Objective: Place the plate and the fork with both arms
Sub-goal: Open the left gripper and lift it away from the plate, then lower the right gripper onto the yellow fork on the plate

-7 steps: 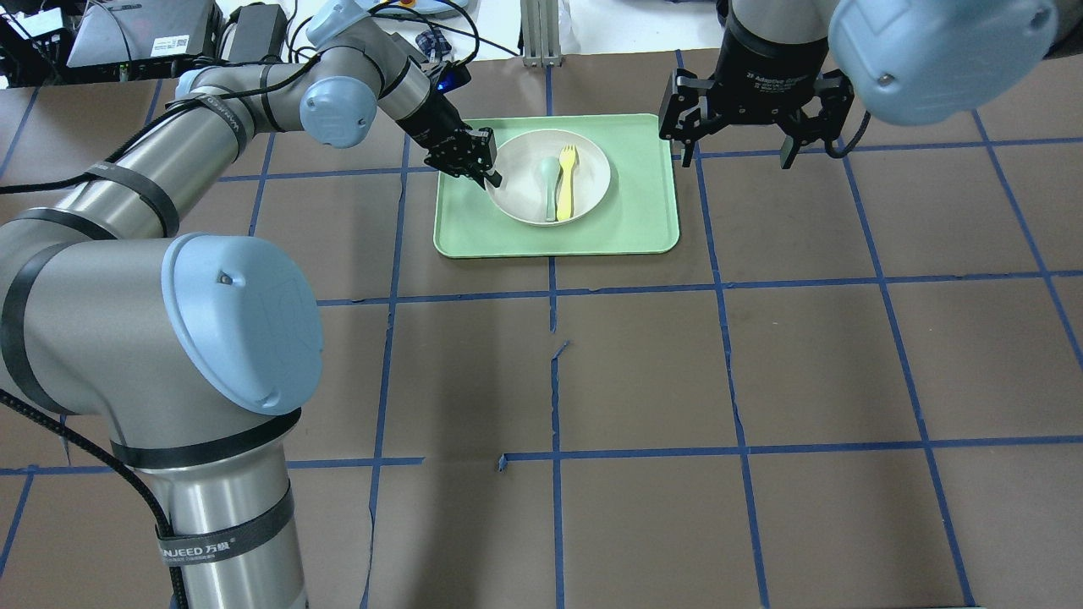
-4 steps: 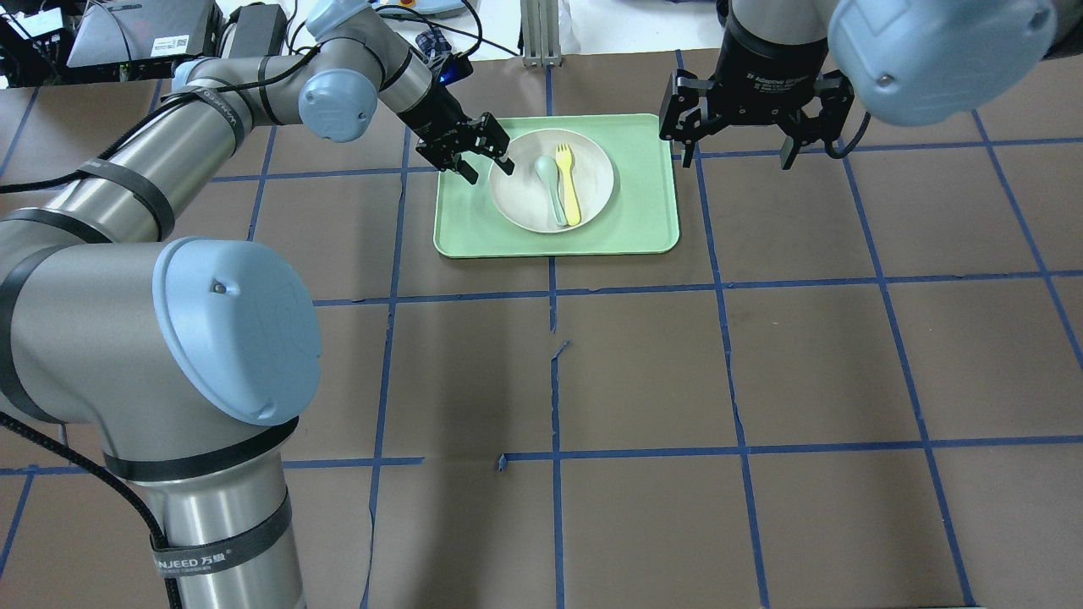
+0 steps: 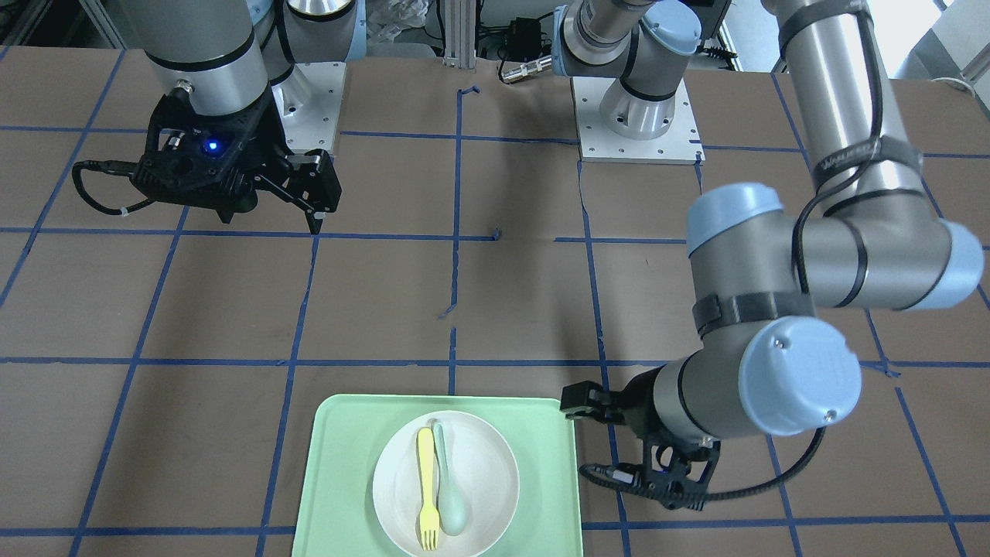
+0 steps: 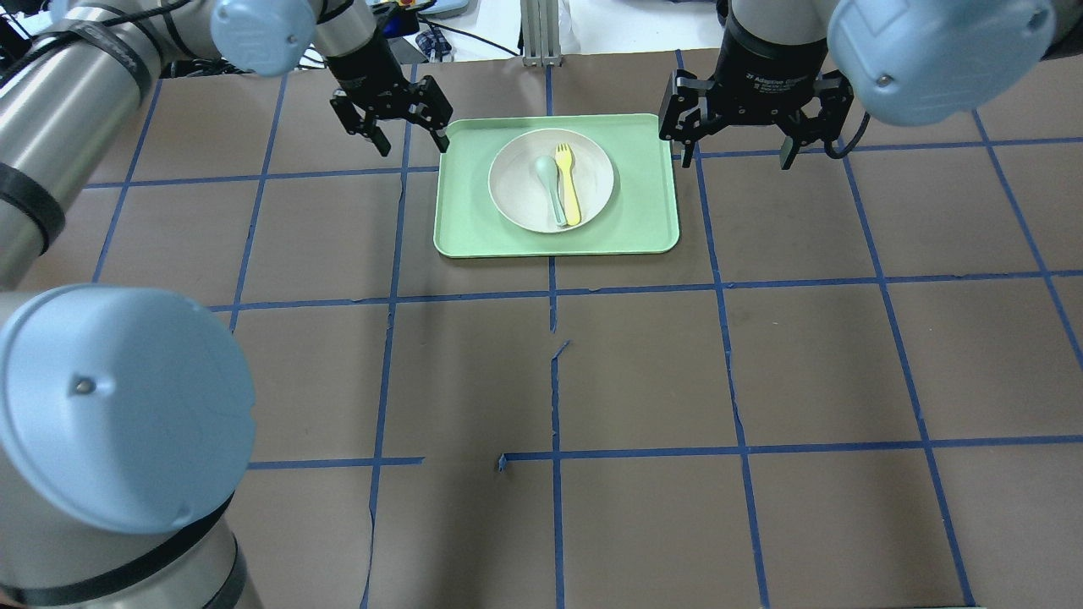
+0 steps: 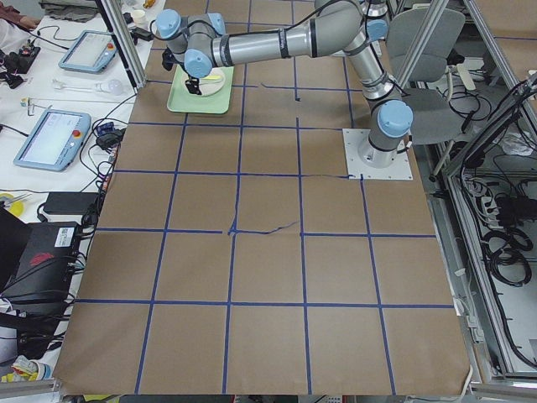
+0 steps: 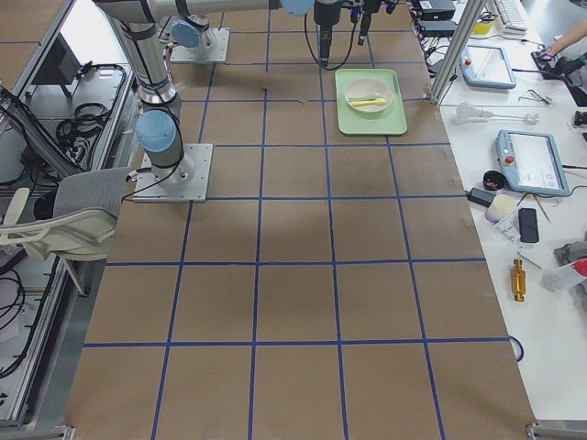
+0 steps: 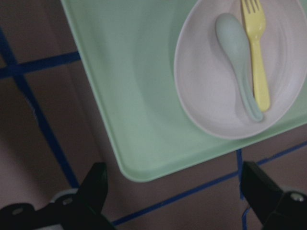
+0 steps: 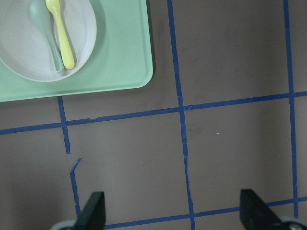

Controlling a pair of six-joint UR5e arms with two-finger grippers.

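Note:
The off-white plate (image 4: 523,193) sits on the mint-green tray (image 4: 643,228) at the far middle of the table. The pale-yellow fork (image 4: 568,184) lies in the plate, beside a grey-green spoon (image 4: 550,188). My left gripper (image 4: 414,145) is open and empty, above the table just off the tray's far-left corner. My right gripper (image 4: 736,159) is open and empty, hovering just right of the tray. The left wrist view shows the plate (image 7: 201,96), the fork (image 7: 255,52) and the tray (image 7: 139,105). The right wrist view shows the plate (image 8: 29,62) and the fork (image 8: 62,36) at its top left.
The table is brown paper with a grid of blue tape (image 4: 554,372). Cables and electronics (image 4: 135,34) lie beyond the far edge. Both arm bases (image 3: 638,131) stand at the robot's side. The left arm's elbow (image 3: 797,371) hangs over the table left of the tray.
My left gripper opened off the plate's left rim and drew back to the left, off the tray. The plate, fork and spoon shifted slightly. The right arm has not moved.

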